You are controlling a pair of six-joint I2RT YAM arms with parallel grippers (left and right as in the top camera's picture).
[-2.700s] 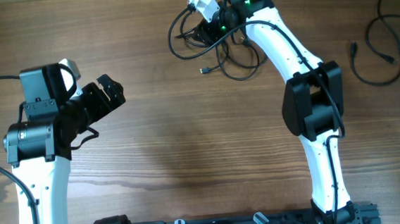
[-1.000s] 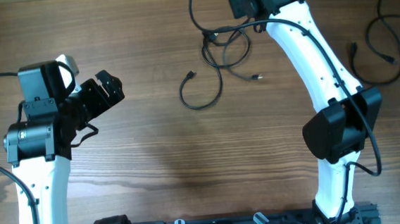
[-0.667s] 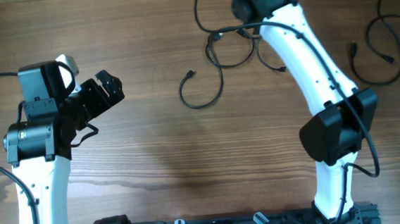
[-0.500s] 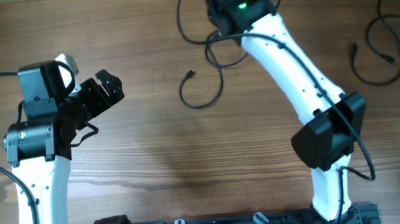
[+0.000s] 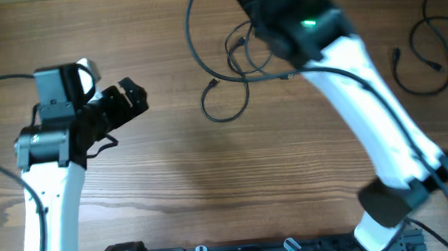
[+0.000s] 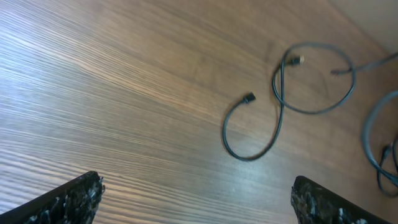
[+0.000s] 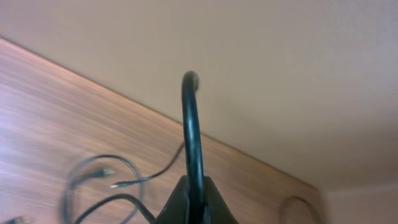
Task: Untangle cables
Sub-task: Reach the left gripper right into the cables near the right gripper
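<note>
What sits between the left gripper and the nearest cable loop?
Nothing: only bare wooden table separates the left gripper from the cable loop, shown in the overhead and left wrist views.

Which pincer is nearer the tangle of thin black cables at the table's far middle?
Right. The right pincer is high above the tangle of thin black cables, shut on a thin black cord. The open left pincer sits well apart, off to the tangle's left.
</note>
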